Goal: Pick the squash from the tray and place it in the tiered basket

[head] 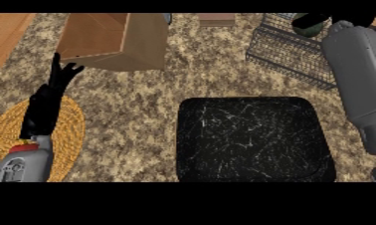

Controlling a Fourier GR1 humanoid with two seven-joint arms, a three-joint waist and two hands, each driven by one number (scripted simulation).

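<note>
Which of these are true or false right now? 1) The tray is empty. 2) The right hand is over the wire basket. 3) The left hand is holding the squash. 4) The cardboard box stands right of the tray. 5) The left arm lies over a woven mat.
1) True: the black tray holds nothing.
2) True: the right hand is at the basket, curled round a dark green squash.
3) False: the left hand is open, fingers up, holding nothing.
4) False: the box stands behind and left of the tray.
5) True: it crosses the mat.
</note>
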